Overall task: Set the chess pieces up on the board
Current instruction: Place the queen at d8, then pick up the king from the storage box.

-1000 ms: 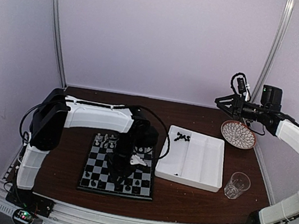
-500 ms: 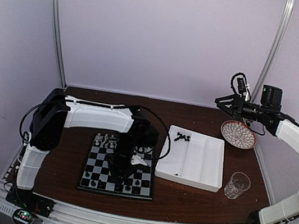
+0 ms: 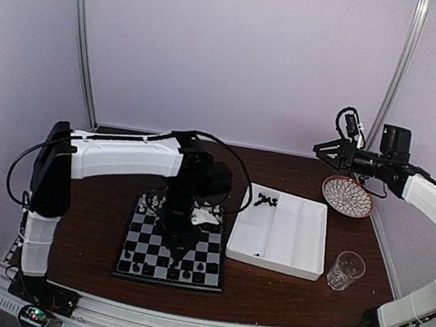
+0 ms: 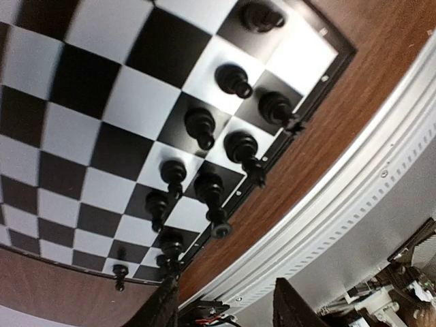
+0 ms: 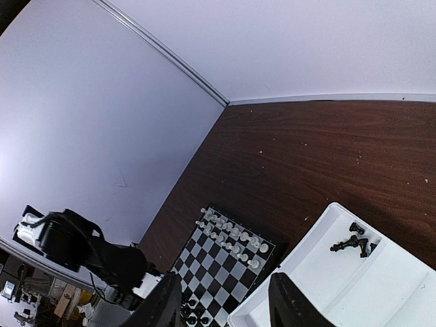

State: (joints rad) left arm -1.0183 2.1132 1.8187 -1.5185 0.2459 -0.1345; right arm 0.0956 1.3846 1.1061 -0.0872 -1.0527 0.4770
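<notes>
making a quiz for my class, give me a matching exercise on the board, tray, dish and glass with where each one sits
Things:
1 board
2 tray
3 dish
4 glass

Places:
a far right of the table
b beside the tray's near right corner
c left of the tray
d centre right, black pieces in its far left corner

Pairs: 1-c; 2-d; 3-a; 4-b

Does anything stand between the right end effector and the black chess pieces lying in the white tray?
Nothing visible does. The open right end effector hangs high up, and the tiny black plastic chess pieces lie uncovered in the far left corner of the white rectangular divided tray.
</notes>
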